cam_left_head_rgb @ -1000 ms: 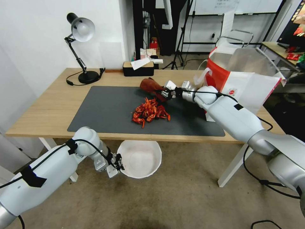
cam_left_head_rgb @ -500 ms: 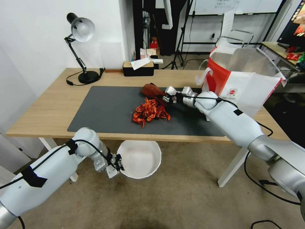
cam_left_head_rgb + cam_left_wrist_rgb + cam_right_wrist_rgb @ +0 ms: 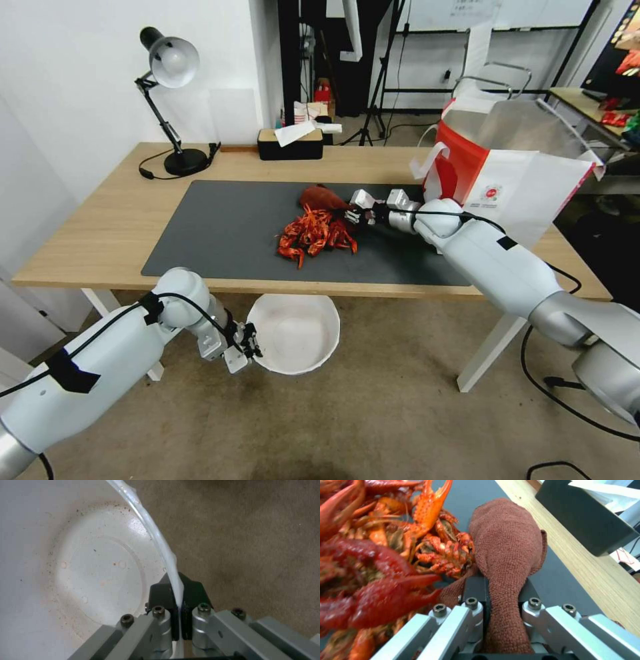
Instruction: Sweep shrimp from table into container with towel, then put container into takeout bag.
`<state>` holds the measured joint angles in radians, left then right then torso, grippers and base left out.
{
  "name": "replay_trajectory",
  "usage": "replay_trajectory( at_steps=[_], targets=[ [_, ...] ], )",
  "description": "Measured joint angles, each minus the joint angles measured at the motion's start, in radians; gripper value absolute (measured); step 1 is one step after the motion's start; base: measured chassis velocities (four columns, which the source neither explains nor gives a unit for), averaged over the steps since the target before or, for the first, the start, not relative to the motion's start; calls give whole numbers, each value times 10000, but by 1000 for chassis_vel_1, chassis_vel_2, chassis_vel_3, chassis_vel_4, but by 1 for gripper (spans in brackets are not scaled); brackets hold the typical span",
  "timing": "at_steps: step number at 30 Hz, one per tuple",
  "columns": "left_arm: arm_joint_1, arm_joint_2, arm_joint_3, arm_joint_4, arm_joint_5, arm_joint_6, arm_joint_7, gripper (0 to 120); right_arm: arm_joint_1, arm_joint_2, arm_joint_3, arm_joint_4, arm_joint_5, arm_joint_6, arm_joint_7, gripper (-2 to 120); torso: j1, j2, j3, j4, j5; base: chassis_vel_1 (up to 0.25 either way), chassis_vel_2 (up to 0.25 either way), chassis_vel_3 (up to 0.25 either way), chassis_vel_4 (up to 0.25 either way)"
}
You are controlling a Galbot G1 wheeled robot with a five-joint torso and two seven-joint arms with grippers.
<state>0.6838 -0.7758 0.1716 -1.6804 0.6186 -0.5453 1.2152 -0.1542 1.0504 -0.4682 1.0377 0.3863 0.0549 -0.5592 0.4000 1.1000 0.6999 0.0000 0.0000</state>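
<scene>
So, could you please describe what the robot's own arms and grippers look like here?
Both arms have glossy white, rounded shells with silver metal joints, black cables running along the outside and black tape patches. The left gripper and right gripper are silver-grey metal with hex-head screws and black jaws.

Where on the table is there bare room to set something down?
The mat's left half is bare, bordered by the lamp and shrimp. Crowded right: right gripper with towel, then takeout bag.
</scene>
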Motion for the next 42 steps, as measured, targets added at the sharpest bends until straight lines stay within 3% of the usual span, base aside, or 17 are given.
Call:
replay_trajectory(
  at_steps=[24,42],
  targets=[
    [-86,-155,64,164,-64,9,-40,0,-872,-813,203,1350,314,-30,-4,7,0,0,0,0,0,0,0,0,0],
    [-764,-619,665,388,-384,327,31,0,-1666,-1577,644,2432,562,-344,247,7,-1,0,1,-3,0,0,0,0,0]
  ],
)
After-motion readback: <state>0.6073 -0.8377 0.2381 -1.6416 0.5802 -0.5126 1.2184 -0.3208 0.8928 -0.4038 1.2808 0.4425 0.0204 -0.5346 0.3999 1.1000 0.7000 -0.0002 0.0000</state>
